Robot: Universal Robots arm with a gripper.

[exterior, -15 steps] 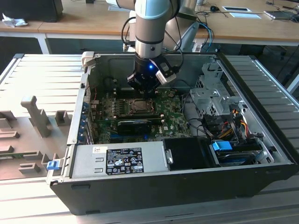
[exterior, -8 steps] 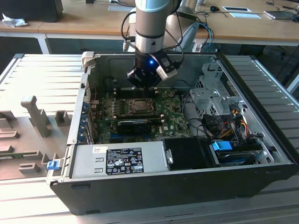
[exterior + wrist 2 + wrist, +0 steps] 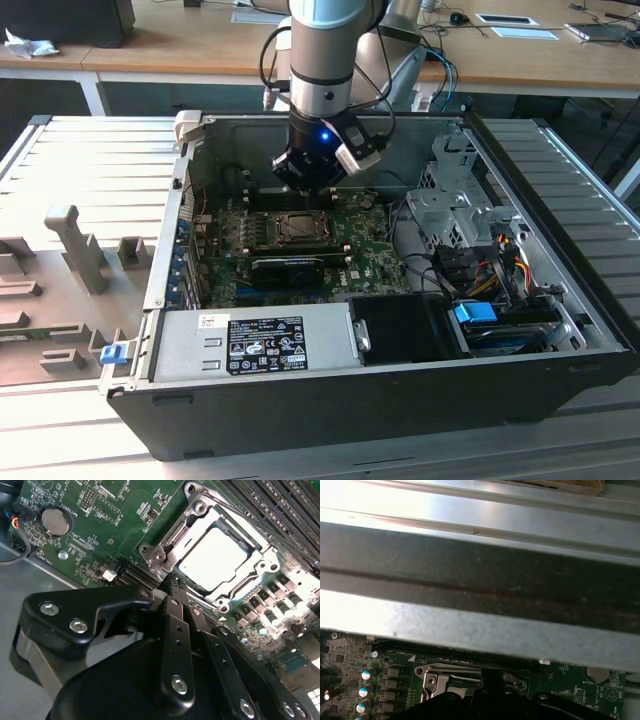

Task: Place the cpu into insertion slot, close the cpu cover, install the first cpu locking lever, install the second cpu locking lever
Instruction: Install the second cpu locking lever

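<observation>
The cpu [image 3: 212, 560] is seated in the slot [image 3: 250, 587], its pale face shown through the opening of the cover [image 3: 197, 522], which is laid flat over it. The slot is mounted on the green board [image 3: 100, 525] inside the open case [image 3: 400, 385]. The pincer [image 3: 172, 587] is held just above the slot's edge, fingers [image 3: 175, 625] drawn together on nothing.

In the first wrist view, the insertion slot [image 3: 451, 679] is largely hidden behind the gripper [image 3: 492, 680]. The gripper's fingers are not parted beside that slot.
</observation>
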